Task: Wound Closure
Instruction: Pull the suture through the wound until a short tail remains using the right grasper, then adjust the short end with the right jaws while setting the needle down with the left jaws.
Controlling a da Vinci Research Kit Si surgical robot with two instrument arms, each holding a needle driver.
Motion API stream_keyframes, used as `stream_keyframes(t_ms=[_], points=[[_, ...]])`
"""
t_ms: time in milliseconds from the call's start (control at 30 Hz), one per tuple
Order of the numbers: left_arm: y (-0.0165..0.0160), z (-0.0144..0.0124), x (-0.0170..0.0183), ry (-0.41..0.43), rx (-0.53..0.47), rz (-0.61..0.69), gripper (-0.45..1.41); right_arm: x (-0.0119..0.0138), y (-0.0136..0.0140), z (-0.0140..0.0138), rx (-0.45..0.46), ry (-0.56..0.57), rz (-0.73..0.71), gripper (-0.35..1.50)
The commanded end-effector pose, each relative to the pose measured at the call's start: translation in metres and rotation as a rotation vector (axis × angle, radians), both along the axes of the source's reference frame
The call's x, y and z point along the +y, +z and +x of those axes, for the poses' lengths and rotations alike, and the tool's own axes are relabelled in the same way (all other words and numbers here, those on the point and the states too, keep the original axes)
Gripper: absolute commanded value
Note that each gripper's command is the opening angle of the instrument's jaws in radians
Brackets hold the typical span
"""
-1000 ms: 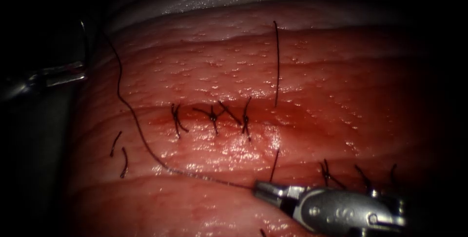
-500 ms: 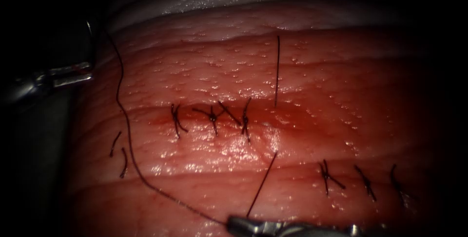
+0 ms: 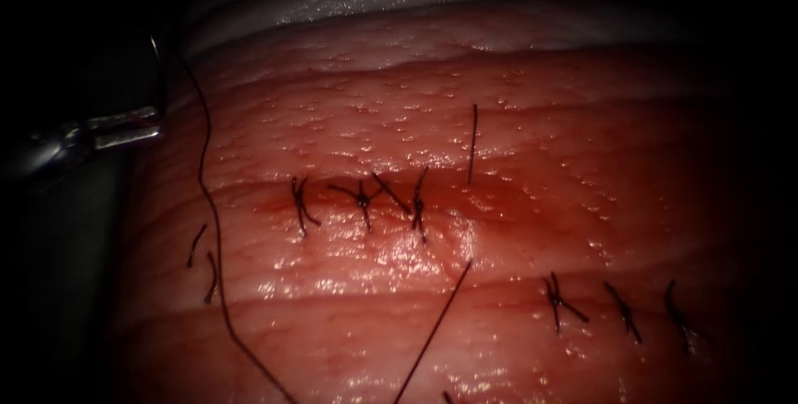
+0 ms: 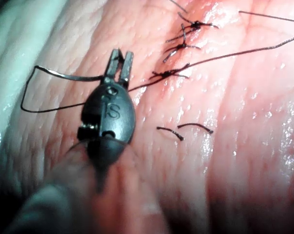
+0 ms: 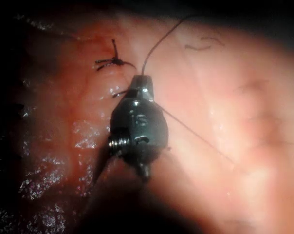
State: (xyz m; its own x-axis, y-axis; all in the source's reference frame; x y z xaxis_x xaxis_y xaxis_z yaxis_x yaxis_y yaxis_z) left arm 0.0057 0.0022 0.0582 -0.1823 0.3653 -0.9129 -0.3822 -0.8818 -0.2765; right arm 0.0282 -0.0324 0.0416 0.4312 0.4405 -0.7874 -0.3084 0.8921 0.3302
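Endoscope view: left hand (image 3: pixel 137 125) grips needle (image 3: pixel 156 48) — right hand (image 5: pixel 143 85) out of frame.

1. The left tool (image 3: pixel 125 125) sits at the endoscope view's left edge, its jaws lying level, tips pointing right and closed on the needle (image 3: pixel 155 59).
2. The right tool (image 5: pixel 141 87), seen along its shaft, has its jaws clamped on the thread (image 5: pixel 159 46).

Left tool (image 3: pixel 125 125) is placed at 9 o'clock of the knots (image 3: pixel 362 200) on the tissue (image 3: pixel 540 163); thread (image 3: pixel 212 229) is run between, toward 6 o'clock.
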Motion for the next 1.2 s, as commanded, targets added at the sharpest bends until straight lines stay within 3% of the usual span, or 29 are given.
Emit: stream_keyframes(t_ms=[33, 67, 233, 333, 600, 867, 1000, 1033, 1200], points=[[0.0006, -0.0006, 0.0001, 0.002, -0.001, -0.001, -0.45, 0.0007, 0.001, -0.0001, 0.011, 0.001, -0.025, 0.79], [0.0006, -0.0006, 0.0001, 0.003, -0.003, -0.001, -0.45, 0.0014, 0.0012, -0.0009, 0.03, 0.014, -0.031, 0.98], [0.0006, -0.0006, 0.0, 0.006, -0.002, 0.0, -0.45, 0.0044, 0.0018, -0.0052, 0.032, 0.06, -0.042, 1.15], [0.0007, -0.0006, 0.0001, 0.006, -0.002, -0.001, -0.45, 0.0071, 0.0025, -0.0089, 0.064, 0.127, 0.016, 1.15], [0.0011, -0.0009, 0.0001, 0.011, 0.003, 0.001, -0.45, 0.012, 0.0059, -0.0135, 0.085, 0.33, 0.208, 1.03], [0.0013, -0.0015, -0.0001, 0.022, 0.006, -0.004, -0.45, 0.0163, 0.0122, -0.0144, 0.131, 0.553, 0.49, 0.93], [0.0013, -0.0017, -0.0002, 0.024, 0.006, -0.005, -0.45, 0.0183, 0.016, -0.0142, 0.158, 0.636, 0.616, 1.2], [0.0013, -0.0017, -0.0002, 0.028, 0.005, -0.005, -0.45, 0.019, 0.0178, -0.0141, 0.157, 0.648, 0.64, 1.18], [0.0012, -0.0017, -0.0002, 0.029, 0.003, -0.004, -0.45, 0.0204, 0.0208, -0.0139, 0.149, 0.667, 0.686, 1.15]])
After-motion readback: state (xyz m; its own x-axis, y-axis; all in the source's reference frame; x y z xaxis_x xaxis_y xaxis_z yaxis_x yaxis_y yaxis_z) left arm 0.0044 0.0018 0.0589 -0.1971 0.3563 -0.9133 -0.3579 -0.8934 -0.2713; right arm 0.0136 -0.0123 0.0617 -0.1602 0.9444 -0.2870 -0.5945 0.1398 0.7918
